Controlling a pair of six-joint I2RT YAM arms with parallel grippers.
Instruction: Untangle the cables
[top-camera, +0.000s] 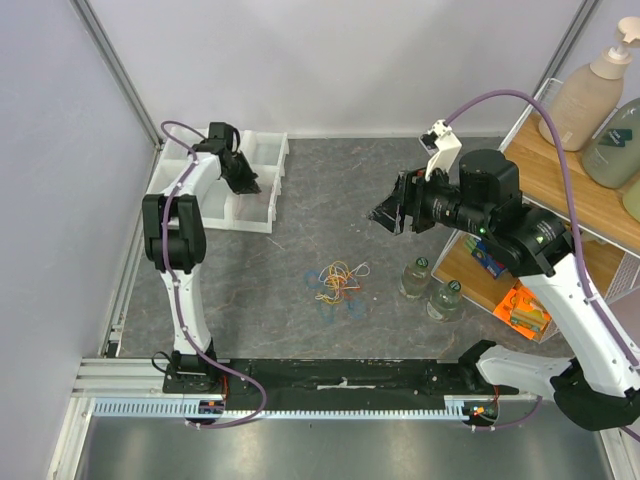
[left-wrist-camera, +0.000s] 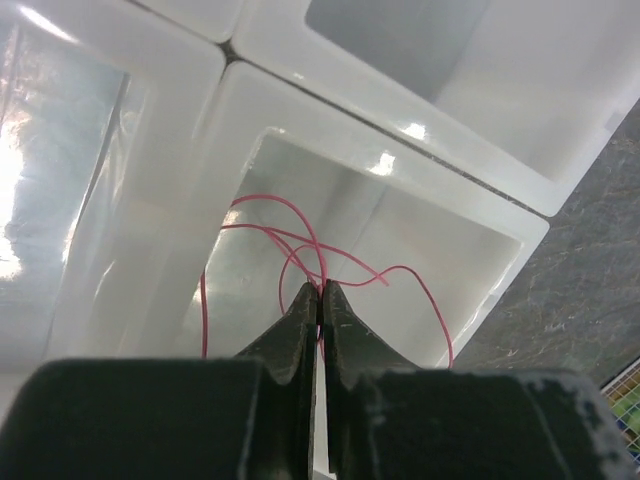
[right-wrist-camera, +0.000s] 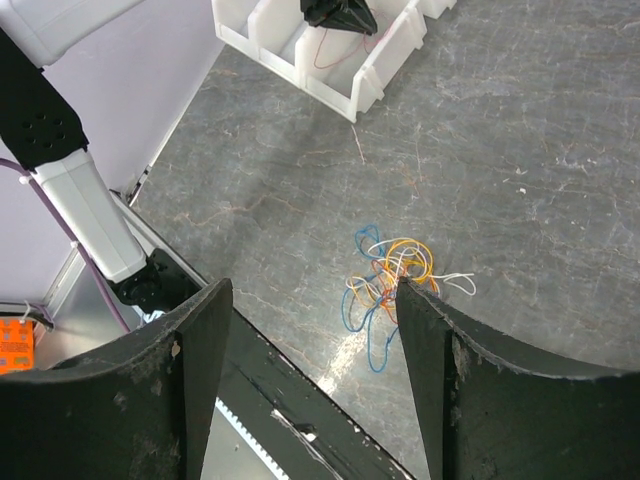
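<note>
Grey marbled bench (top-camera: 330, 190) carried, from above, one tangle of cables (top-camera: 338, 283), one white divided tray (top-camera: 257, 221) and two clear bottles (top-camera: 418, 277). In the left wrist view, the left gripper (left-wrist-camera: 320, 290) was pinched closed on one red cable (left-wrist-camera: 300, 235) looping inside a tray compartment. In the right wrist view, the right gripper (right-wrist-camera: 312, 290) hung wide apart and empty above the tangle, whose orange, yellow, blue and white strands overlapped too closely to count.

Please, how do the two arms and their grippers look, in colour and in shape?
Both arms have white links and black joints: the left arm, the right arm. A thin mauve hose runs along each. The left gripper and right gripper have black, tapering fingers, scuffed pale at the edges.
</note>
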